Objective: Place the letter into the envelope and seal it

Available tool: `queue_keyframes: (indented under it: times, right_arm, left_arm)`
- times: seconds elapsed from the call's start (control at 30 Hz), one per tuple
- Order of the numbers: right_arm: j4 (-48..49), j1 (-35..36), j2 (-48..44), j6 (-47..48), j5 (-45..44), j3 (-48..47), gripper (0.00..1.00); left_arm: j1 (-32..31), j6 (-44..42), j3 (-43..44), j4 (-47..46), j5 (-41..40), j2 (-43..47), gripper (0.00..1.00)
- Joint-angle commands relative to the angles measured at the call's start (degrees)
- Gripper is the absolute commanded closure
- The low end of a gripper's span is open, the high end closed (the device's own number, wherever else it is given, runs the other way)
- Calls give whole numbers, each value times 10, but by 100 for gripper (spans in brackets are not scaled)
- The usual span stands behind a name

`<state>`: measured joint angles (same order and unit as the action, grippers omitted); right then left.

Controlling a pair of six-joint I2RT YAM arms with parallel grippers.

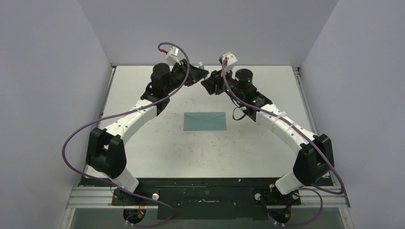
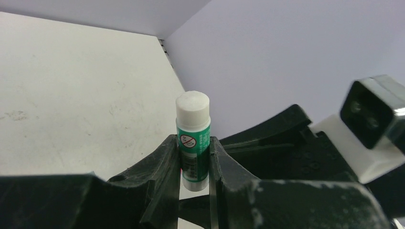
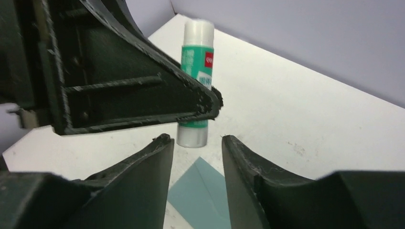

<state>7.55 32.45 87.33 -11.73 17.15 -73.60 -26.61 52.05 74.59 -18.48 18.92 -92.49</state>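
Note:
The teal envelope (image 1: 205,121) lies flat at the middle of the table, its triangular flap down; a corner of the envelope (image 3: 203,191) shows below my right jaws. The letter is out of view. My left gripper (image 2: 195,143) is raised over the far part of the table and shut on a white-and-green glue tube (image 2: 193,138), which it holds upright. My right gripper (image 3: 193,139) faces it from the right, open. Its fingers (image 3: 143,171) stand either side of the lower end of the glue tube (image 3: 196,62) without touching it.
Both arms meet over the back of the white table (image 1: 143,143), near the rear wall. The left gripper's finger (image 3: 133,86) crosses the top of the right wrist view, close to my right jaws.

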Motion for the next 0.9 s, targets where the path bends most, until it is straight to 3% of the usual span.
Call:
queue_keyframes:
  times: [0.0,0.07,0.17,0.53,0.87]
  right_arm:
    - [-27,-37,-34,-59,78,27,46]
    - [-13,-69,-50,-88,117,38,31]
    - [-5,-112,-77,-119,178,48,23]
    - [9,-189,-128,-224,242,40,19]
    - [103,-188,-83,-292,300,-9,21]
  left_arm:
    - [-11,-21,32,-47,50,13,100]
    - [-9,-50,36,-34,59,10,100]
    - [-9,-102,42,-16,83,9,100]
    - [-14,-340,80,50,189,17,100]
    - [-14,-353,74,5,258,19,100]
